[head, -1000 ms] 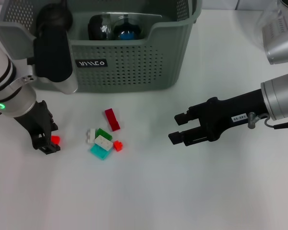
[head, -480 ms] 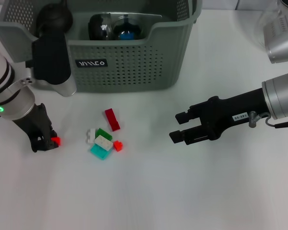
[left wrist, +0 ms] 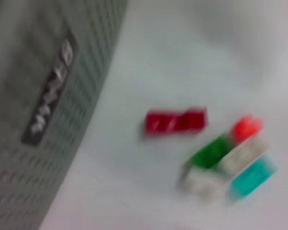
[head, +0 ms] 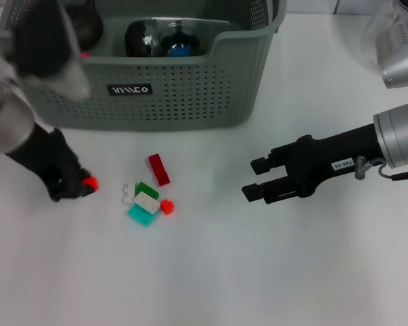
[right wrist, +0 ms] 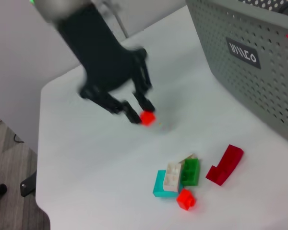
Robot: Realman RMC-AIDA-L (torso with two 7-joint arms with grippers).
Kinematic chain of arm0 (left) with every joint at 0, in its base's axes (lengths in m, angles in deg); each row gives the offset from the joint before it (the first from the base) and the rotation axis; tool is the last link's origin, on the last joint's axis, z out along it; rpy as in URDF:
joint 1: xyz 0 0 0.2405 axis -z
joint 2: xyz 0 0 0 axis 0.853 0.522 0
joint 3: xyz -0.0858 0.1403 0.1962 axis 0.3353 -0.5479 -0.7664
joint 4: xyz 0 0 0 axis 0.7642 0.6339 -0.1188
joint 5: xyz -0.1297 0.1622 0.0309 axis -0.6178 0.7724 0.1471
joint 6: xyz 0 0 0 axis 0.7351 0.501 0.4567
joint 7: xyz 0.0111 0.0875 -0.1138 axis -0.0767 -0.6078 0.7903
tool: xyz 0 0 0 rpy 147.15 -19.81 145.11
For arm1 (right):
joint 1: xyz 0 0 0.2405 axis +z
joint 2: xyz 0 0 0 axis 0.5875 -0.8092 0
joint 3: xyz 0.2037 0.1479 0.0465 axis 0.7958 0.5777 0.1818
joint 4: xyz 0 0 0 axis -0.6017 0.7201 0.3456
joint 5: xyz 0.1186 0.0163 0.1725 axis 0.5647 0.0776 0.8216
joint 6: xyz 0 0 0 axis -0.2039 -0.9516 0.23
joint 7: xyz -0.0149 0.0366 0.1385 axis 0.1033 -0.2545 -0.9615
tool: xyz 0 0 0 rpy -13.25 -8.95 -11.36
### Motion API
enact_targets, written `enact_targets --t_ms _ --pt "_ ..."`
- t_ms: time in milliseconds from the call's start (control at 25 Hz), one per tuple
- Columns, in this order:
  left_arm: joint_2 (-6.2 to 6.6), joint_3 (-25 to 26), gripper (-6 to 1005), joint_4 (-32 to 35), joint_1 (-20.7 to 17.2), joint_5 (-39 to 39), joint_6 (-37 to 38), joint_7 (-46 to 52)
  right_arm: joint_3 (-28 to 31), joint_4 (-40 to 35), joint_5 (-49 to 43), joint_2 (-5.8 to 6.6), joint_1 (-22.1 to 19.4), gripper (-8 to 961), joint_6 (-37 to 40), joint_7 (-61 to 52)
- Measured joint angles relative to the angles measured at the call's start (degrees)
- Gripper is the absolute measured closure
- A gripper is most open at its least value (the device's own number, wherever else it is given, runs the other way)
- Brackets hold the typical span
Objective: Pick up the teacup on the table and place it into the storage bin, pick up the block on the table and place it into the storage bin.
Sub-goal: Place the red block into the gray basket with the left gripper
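My left gripper [head: 78, 187] is at the left of the table, shut on a small red block [head: 90, 183]; the right wrist view shows that block [right wrist: 147, 118] pinched at its fingertips [right wrist: 132, 117]. Loose blocks lie to its right: a long red one [head: 158, 169], a green one [head: 147, 189], a white one [head: 147, 202], a teal one [head: 140, 215] and a small red one [head: 167, 206]. The storage bin [head: 190, 95] stands behind them, with a dark teacup [head: 180, 41] showing blue inside it. My right gripper [head: 253, 178] is open over the table, right of the blocks.
A second dark rounded item [head: 141, 37] lies in the bin beside the teacup. The bin's logo wall [left wrist: 38, 110] is close to the long red block [left wrist: 175, 120]. A light-coloured object [head: 394, 41] sits at the far right edge.
My left gripper has moved up and to the right with the small red block in it, and its arm has swung. The right arm has stayed in place.
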Motion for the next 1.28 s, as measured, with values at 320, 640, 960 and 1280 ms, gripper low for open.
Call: enact_targets --t_ms 320,640,960,1280 --pt "0.63 21.88 794 8.1 3.62 -32.01 8.4 14.06 0.18 -0.05 0.0 0.25 0.16 274 -0.01 0.0" --pt "3.21 15.85 779 -1.34 14.01 -18.69 -15.72 23.19 0.18 -0.31 0.0 0.14 0.31 275 0.02 0.03" --pt "3.44 11.98 763 -15.2 20.03 -2.91 -27.74 26.83 0.22 -0.04 0.0 0.27 0.28 274 0.0 0.01" --pt "2.76 11.23 618 -14.7 19.95 -1.52 -29.5 26.94 0.24 0.03 0.0 0.35 0.28 275 0.0 0.01"
